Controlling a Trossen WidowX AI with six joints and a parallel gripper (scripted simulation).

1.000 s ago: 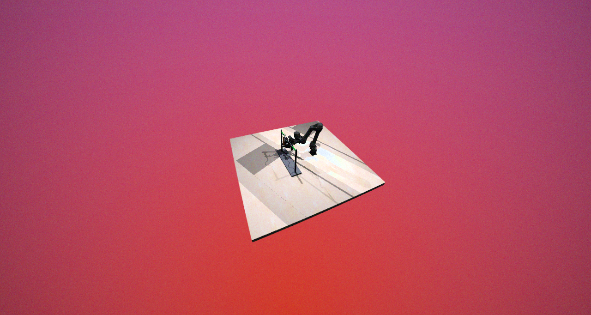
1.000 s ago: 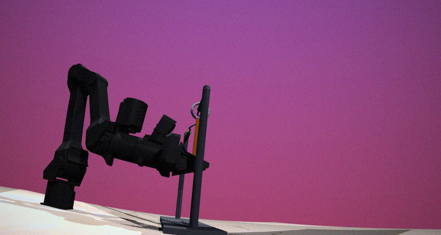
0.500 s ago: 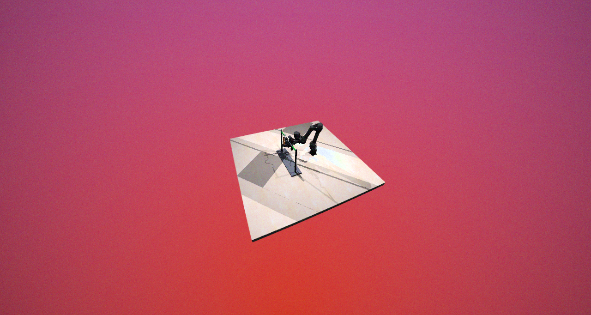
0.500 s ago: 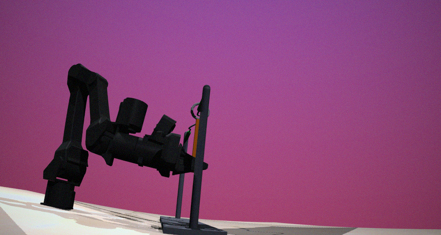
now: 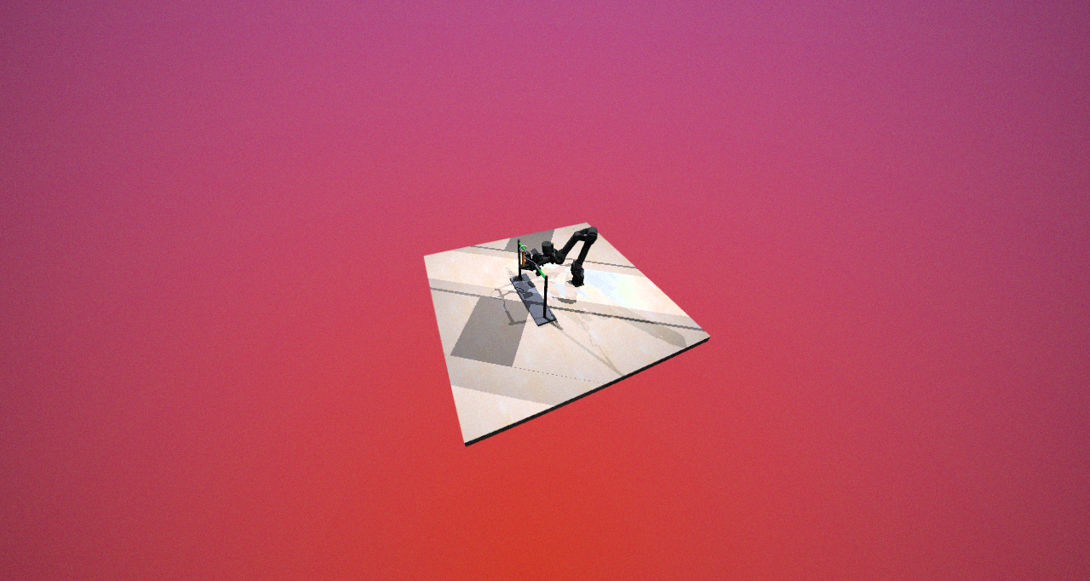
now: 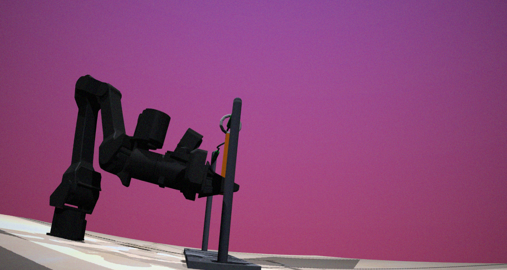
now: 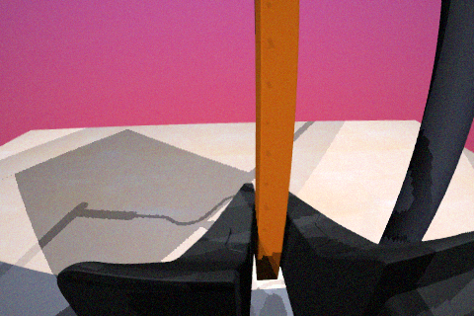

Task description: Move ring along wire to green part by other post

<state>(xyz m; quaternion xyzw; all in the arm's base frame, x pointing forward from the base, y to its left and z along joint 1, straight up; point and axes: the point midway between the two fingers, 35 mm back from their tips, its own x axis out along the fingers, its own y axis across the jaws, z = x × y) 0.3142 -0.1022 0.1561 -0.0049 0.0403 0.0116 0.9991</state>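
The grey ring (image 6: pixel 221 124) hangs around the wire beside the post (image 6: pixel 225 225) (image 5: pixel 519 272) (image 7: pixel 444 109) that is nearer in the exterior view. Its orange handle (image 6: pixel 225 154) (image 7: pixel 276 84) (image 5: pixel 523 259) points down, close to upright. My gripper (image 7: pixel 259 191) is shut on the handle's lower end, with a finger on each side. In the exterior view the post partly hides the ring, the handle and the fingertips. Whether the ring touches the wire is too small to tell. The other green part (image 5: pixel 542 273) joins the other post (image 5: pixel 545 296) (image 6: pixel 206 225).
The thin grey wire (image 6: pixel 220 145) bends between the two green parts. Both posts stand on a dark base plate (image 5: pixel 533 307) (image 6: pixel 198 259). The held-side post stands just right of the fingers in the wrist view. Shadows cross the pale table top (image 5: pixel 571 364).
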